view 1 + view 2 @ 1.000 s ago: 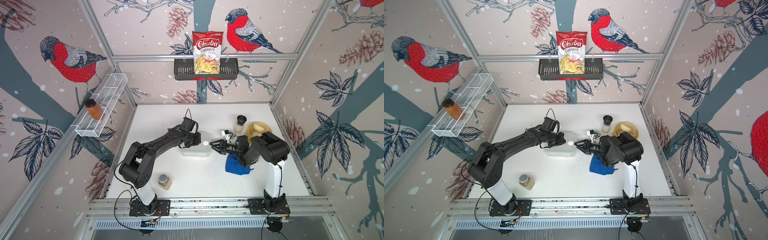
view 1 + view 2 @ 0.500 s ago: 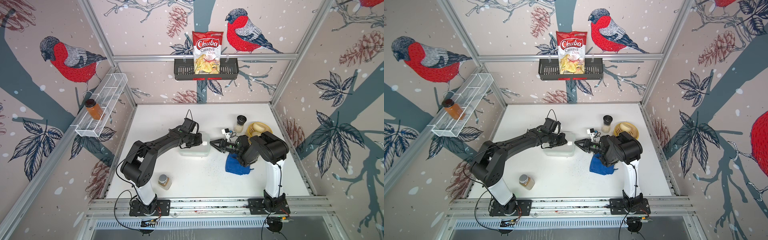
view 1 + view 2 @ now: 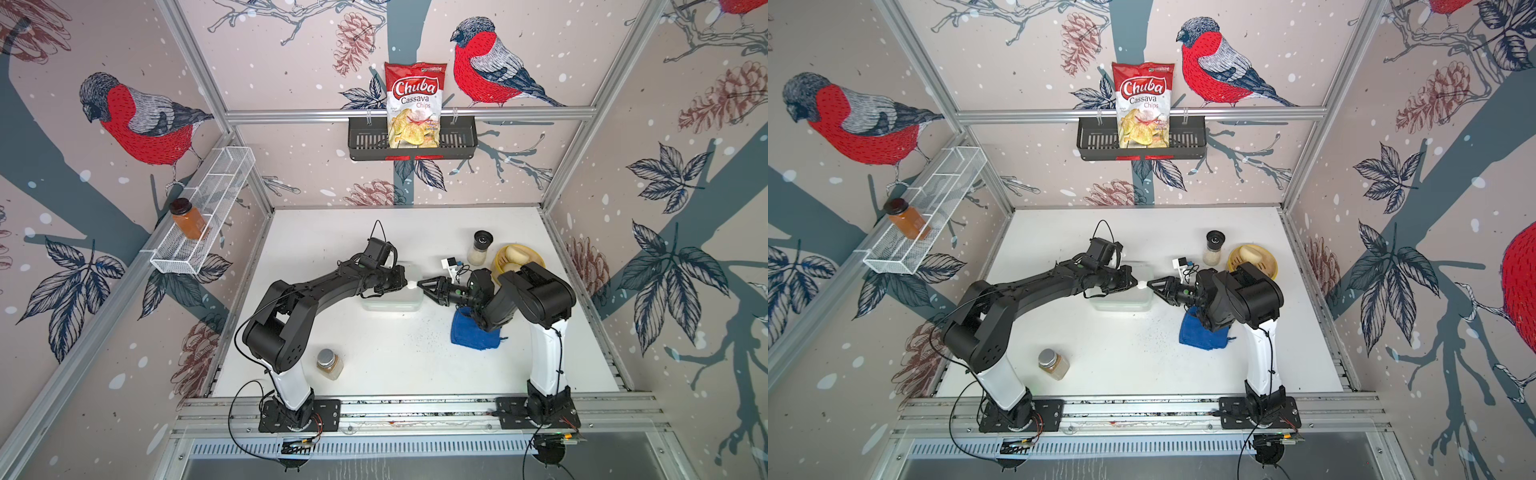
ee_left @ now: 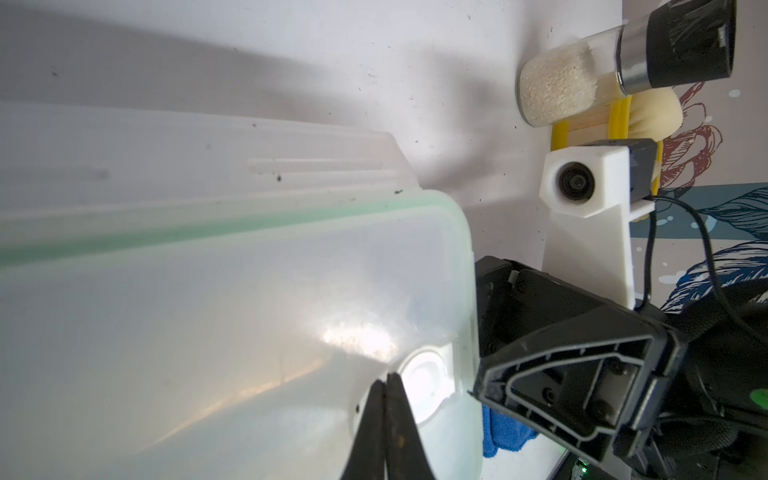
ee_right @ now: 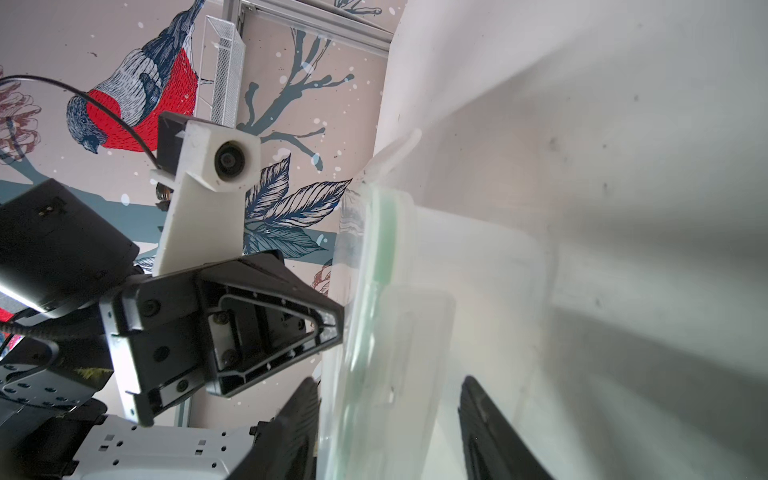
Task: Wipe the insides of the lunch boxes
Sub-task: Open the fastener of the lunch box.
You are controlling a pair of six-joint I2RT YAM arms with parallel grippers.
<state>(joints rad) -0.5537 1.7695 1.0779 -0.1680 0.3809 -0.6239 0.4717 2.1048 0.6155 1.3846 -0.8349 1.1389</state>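
While the lunch box [image 3: 388, 302] sat near the middle of the white table [image 3: 374, 361], both arms reached in to it from either side. It was a rectangular tub with rounded corners, of cloudy whitish plastic. Its clear lid [image 4: 208, 316] lay flat on top, with a pale green seal [image 4: 249, 219] running round under the rim. Dark specks dotted the lid and the long latch flap on its far side. A small round white spot [image 4: 419, 380] marked the lid near the right end; in both top views it showed as a bright dot.

The left gripper [image 4: 95, 380] had its jaws pressed together, the tips resting on the lid just beside that spot. The right gripper [image 5: 386, 384] came at the box's right end with its jaws apart, the lid edge and the short latch flap [image 5: 415, 332] between them. They had not pinched it, so it had no grip on the box yet. A crumpled blue cloth [image 3: 473, 336] lay on the table to the right of the box and nearer, under the right arm.
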